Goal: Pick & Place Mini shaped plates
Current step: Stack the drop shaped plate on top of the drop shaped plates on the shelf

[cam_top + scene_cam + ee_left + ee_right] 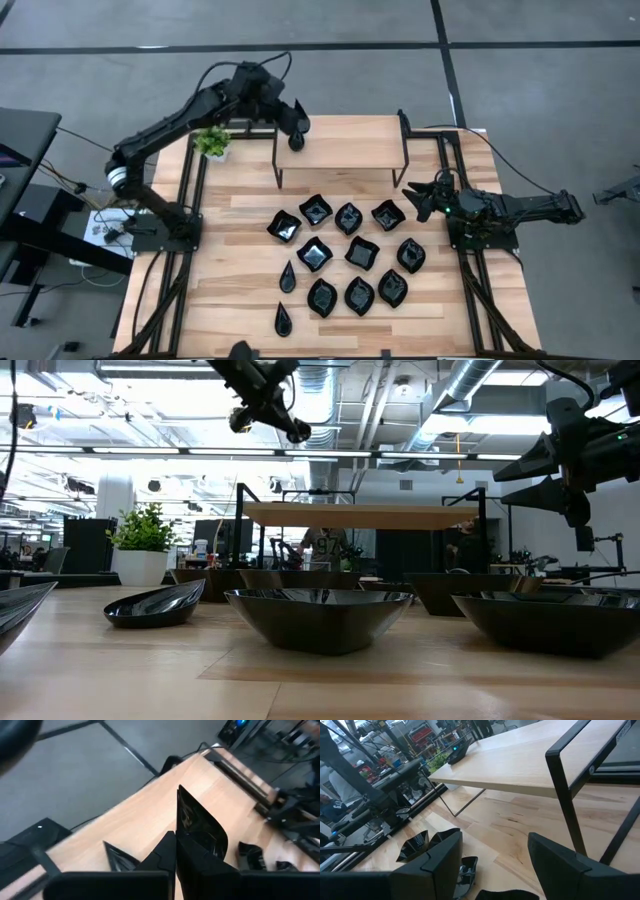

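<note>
The mini shaped plates point(345, 255) lay spread over the near half of the table point(240, 215), teardrops toward the left and the wavy squares and leaf-like ovals in loose rows beside them. One more plate point(200, 827) stood on edge between the fingers of the left gripper point(296, 132), which were pinched together on it. That gripper hung over the left end of the raised wooden shelf point(345, 145) at the far side of the table, clear above the shelf board in the low view. The small green plant point(212, 142) sat just beyond the shelf's left legs.

The step in hand looked like the placing half of a pick and place: the plate carried to the shelf and not yet set down. The next move would call for lowering the left gripper until the plate met the board, tipping it flat from its upright hold, and only then letting go, so that it would not slide or roll off the edge.

The right gripper point(420, 198) waited with its fingers partly open and nothing between them, by the right edge of the table, near the right-hand plates and the shelf's right legs.
</note>
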### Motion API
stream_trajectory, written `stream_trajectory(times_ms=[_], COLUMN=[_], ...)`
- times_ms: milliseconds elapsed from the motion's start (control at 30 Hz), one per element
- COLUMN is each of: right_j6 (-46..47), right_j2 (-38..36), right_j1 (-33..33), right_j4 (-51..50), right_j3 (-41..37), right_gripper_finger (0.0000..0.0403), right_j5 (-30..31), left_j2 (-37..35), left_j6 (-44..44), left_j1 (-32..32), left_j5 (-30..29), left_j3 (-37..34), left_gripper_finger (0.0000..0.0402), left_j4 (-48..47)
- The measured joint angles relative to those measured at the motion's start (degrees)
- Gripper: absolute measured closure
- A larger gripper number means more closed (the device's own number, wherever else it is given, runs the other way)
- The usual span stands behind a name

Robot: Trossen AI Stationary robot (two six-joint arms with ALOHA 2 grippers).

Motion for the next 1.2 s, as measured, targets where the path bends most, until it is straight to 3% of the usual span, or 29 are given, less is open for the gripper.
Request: stream_trajectory(times_ms=[267,800,1200], right_j6=[0.0,0.0,0.0], right_j2=[0.0,0.0,0.0], right_j1=[0.0,0.0,0.0], right_j4=[0.0,0.0,0.0], right_j3=[0.0,0.0,0.0], right_gripper_finger=[0.0182,0.0182,0.0182], right_j5=[0.0,0.0,0.0], left_j2=[6.1,13.3,15.2], left_j6=[2.4,4.6,6.8], left_j1=[4.0,8.9,9.2], left_j5=[2.5,11.3,11.6], left_j3=[5.4,5.4,5.4], left_gripper_finger=[0.0398,0.0398,0.0398], left_j4=[-5.0,-9.7,-11.9])
